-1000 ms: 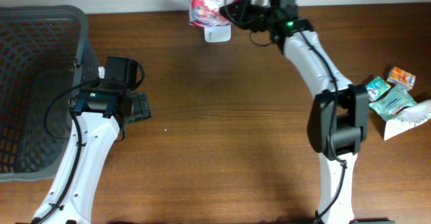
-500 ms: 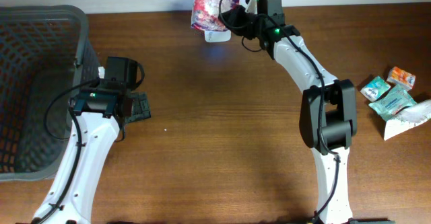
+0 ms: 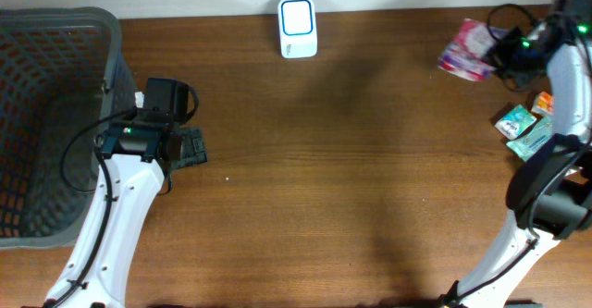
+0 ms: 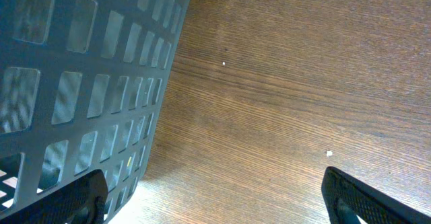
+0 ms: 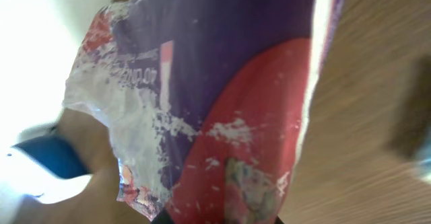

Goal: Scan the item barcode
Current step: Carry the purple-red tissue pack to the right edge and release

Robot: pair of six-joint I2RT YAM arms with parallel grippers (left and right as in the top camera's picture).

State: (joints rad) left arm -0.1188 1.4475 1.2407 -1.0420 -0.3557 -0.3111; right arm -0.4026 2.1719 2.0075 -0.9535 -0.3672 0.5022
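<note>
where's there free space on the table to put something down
The widest bare wood is the table middle, between the left gripper and the right arm, in front of the scanner. Crowded: the right edge with loose packets and the held snack bag; the basket fills the left.

Overhead view: we see a dark grey mesh basket [image 3: 57, 18] at the left end of a brown wooden table [image 3: 351, 178]. Near the right edge lie three small packets close together: an orange one [image 3: 547, 102] farthest back, a green one [image 3: 514, 121] beside it, and a teal one [image 3: 536, 142] nearest the front. A white speck [image 3: 228, 178] lies on the bare wood right of the basket. Left wrist view: we see the basket's perforated wall [image 4: 87, 69] standing on the wood grain [image 4: 283, 83], with two pale specks [image 4: 224, 64] [image 4: 329, 153].
</note>
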